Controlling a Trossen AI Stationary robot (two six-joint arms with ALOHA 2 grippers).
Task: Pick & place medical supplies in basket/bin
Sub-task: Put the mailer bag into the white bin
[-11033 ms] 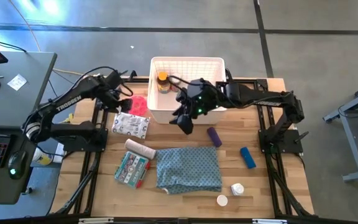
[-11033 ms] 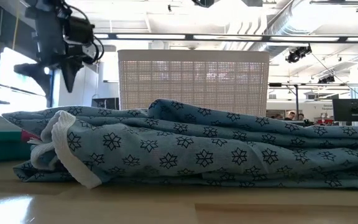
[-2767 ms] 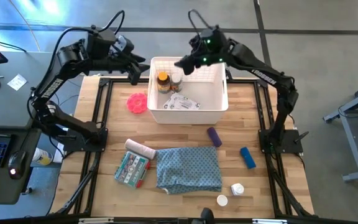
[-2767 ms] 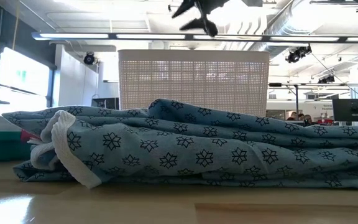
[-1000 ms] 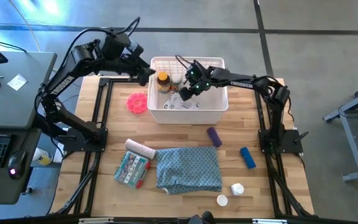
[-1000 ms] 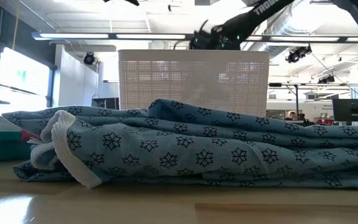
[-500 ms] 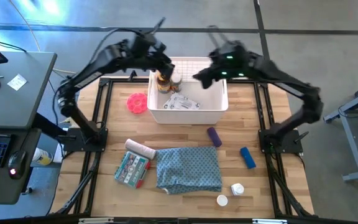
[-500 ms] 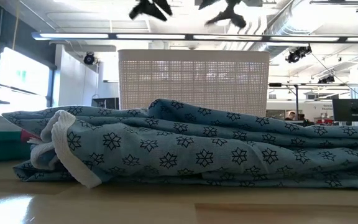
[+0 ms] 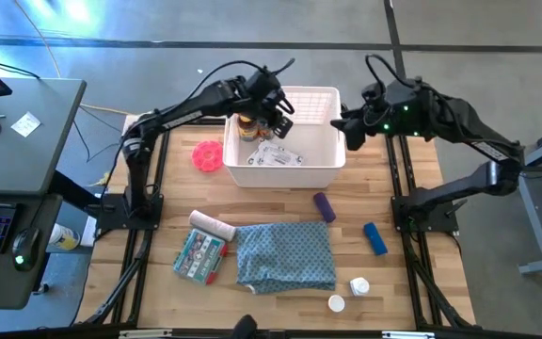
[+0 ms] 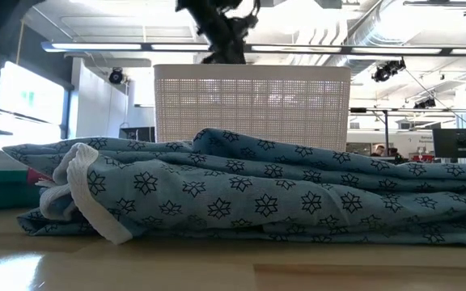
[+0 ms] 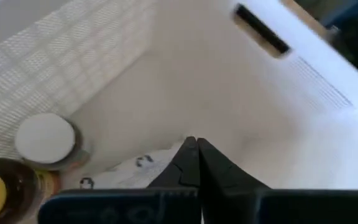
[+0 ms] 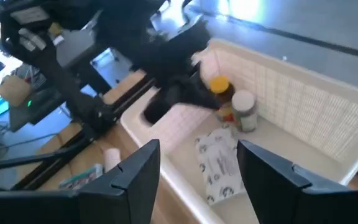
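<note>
The white basket (image 9: pixel 285 141) at the far side of the table (image 9: pixel 403 282) holds three supplies: one amber bottle (image 9: pixel 247 125), one white pill bottle (image 11: pixel 45 138) and one printed packet (image 9: pixel 276 157). Eight items wait outside on the table. The left gripper (image 9: pixel 280 127) hangs over the basket with fingers clenched on nothing; the right gripper (image 9: pixel 349 132), released, is beside the basket.

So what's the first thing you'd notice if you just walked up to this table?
The white basket at the table's far side, with the left gripper shut and empty above an amber bottle and packet inside. In front of it lies a blue patterned cloth, with small supplies scattered around.
</note>
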